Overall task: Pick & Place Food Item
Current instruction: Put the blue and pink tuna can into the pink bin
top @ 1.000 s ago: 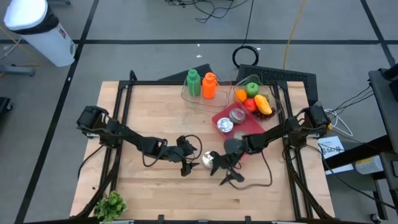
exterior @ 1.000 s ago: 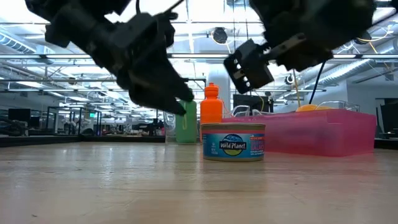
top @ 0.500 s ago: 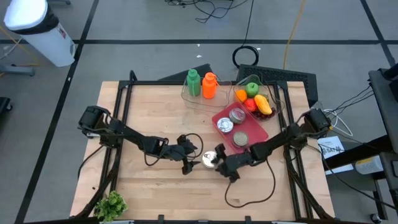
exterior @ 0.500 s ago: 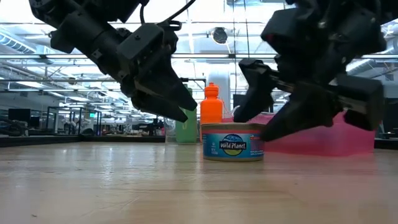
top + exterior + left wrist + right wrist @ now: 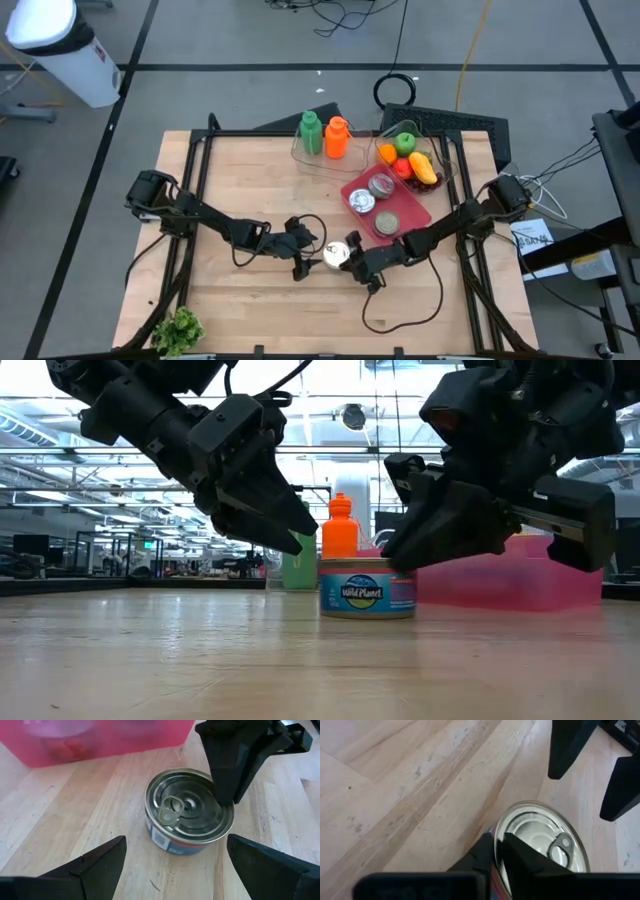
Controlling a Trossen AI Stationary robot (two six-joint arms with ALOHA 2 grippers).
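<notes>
Risk of shoving the tuna can (image 5: 335, 254), upright on the wooden surface (image 5: 240, 190) near the pink tray (image 5: 385, 205), between spread left end effector (image 5: 303, 259) and right end effector (image 5: 358, 266), grip state unclear, touching its rim.

Overhead, tabletop-level and close wrist cameras all share, seemingly, the can (image 5: 367, 588).
</notes>
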